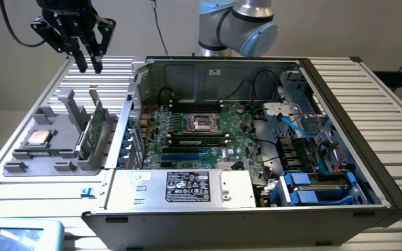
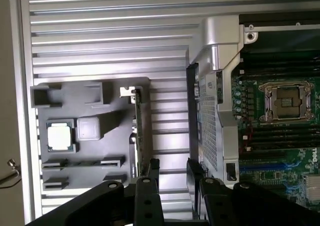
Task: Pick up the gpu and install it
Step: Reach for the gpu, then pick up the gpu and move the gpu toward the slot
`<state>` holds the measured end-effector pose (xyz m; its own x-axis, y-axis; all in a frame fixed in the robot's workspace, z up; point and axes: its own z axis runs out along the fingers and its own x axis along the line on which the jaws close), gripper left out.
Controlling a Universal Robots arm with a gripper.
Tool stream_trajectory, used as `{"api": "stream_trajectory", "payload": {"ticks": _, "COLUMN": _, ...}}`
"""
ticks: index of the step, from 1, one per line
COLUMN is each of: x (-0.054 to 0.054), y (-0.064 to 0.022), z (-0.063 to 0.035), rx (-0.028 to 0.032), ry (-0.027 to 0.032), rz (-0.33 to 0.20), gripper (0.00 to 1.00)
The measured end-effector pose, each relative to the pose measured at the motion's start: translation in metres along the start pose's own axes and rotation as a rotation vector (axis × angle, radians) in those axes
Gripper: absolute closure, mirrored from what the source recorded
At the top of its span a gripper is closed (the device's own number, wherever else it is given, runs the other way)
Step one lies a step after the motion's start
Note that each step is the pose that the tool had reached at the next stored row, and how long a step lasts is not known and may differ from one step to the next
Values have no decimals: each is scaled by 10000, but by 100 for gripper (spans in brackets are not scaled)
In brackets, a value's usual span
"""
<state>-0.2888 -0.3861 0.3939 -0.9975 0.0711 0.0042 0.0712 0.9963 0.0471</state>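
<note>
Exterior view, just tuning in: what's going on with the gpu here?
The arm's end effector hangs open and empty above the gray parts holder, which sits on the exterior view's left of the open computer case. The gpu stands on edge in that holder, untouched. Nothing has been picked up or installed yet.
</note>
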Motion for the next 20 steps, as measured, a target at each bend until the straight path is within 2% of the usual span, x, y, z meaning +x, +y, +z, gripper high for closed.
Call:
{"api": "stream_trajectory", "payload": {"ticks": 10, "x": 440, "y": -30, "z": -13, "rx": 5, "ry": 64, "rz": -25, "gripper": 65}}
{"api": "stream_trajectory", "payload": {"ticks": 12, "x": 471, "y": -32, "z": -12, "rx": 5, "ry": 73, "rz": -36, "gripper": 65}}
{"api": "stream_trajectory", "payload": {"ticks": 20, "x": 473, "y": -32, "z": -12, "rx": 6, "ry": 80, "rz": -37, "gripper": 65}}
